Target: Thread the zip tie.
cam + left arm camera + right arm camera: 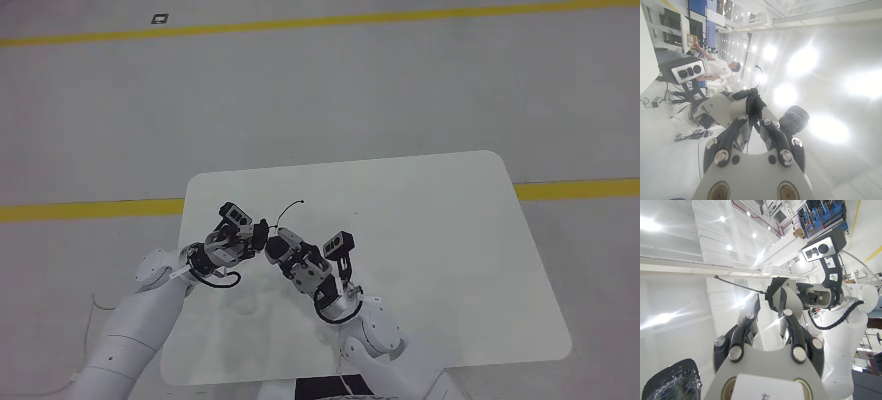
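A thin black zip tie (290,209) arcs up over the white table (440,250), its small head at the free end. My left gripper (262,238) is shut on the tie's lower part. In the left wrist view its black-wrapped fingertips (753,98) pinch the zip tie (758,75), which rises from them. My right gripper (278,244) meets it tip to tip. In the right wrist view the right gripper (770,306) is open, with the left gripper's black fingertips (772,291) just past its ridged pad (780,303). The zip tie (738,284) sticks out sideways.
Both arms sit over the near left part of the table, with bare tabletop to the right and behind. The table's rounded edge (190,200) is close beside the left arm. Grey floor with yellow lines (90,209) surrounds it.
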